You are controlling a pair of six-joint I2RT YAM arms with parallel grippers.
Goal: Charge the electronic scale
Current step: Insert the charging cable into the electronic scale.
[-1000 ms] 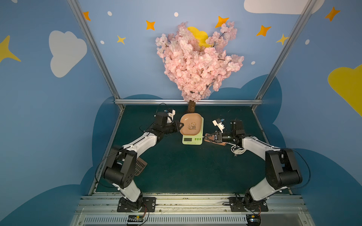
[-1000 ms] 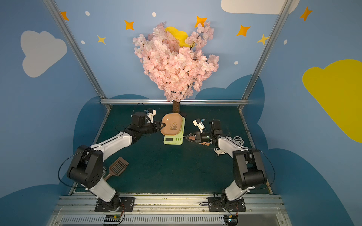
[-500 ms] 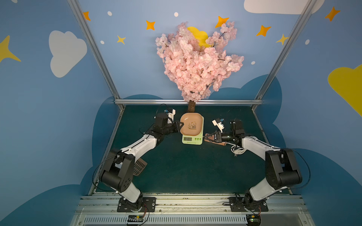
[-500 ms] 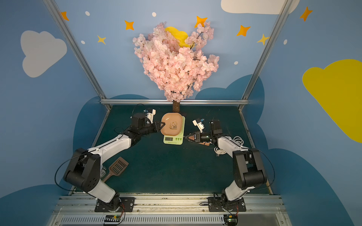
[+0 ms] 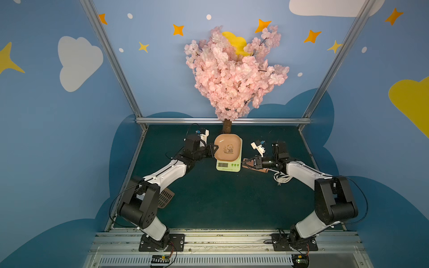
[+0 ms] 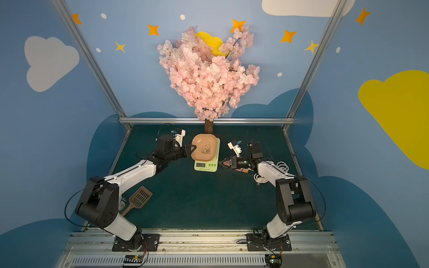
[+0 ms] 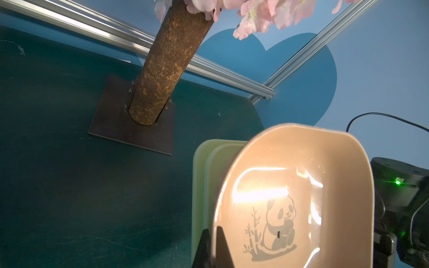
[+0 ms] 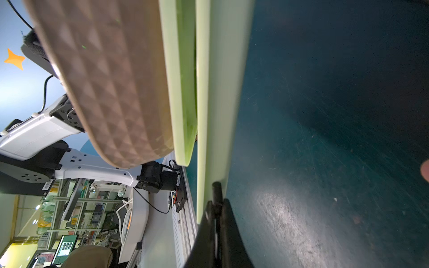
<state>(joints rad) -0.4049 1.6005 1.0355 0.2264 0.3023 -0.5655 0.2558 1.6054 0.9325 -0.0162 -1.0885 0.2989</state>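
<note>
One electronic scale (image 5: 228, 165) sits on the worktop (image 5: 220, 197) before one blossom tree (image 5: 234, 76), between two pincers: the left pincer (image 5: 216, 149) pinches its tray rim, the right pincer (image 5: 243, 163) grips one dark plug (image 8: 217, 189) at its side.

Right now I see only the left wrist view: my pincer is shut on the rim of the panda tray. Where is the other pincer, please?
Observer: The right pincer is at the right side of the electronic scale, near its front corner.
Operator: Does it hold something?
Observer: Yes. In the right wrist view it is shut on a thin black piece. The tip meets the scale's pale-green edge, but I cannot tell whether it is inserted.
Operator: Is any cable visible?
Observer: A white cable lies coiled beside the right arm.
</note>
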